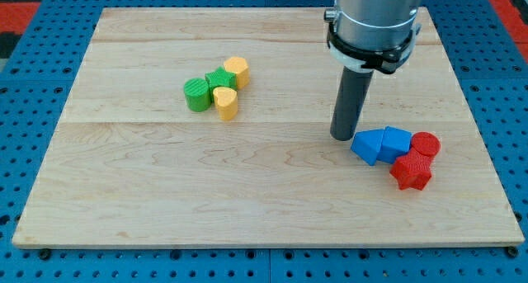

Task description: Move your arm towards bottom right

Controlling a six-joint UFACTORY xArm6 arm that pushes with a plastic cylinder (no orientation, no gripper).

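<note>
My tip [342, 137] is the lower end of a dark rod hanging from the arm's grey wrist at the view's top right. It rests on the wooden board [165, 200] just left of a blue block [366, 146], very close to it or touching. A second blue block [395, 140] sits against the first on its right. A red cylinder [426, 144] and a red star-shaped block [411, 172] lie right of and below the blue pair.
A cluster lies at the board's upper middle-left: a green cylinder [197, 95], a green star-shaped block [219, 78], a yellow block [237, 69] and a yellow heart-shaped block [225, 103]. Blue pegboard surrounds the board.
</note>
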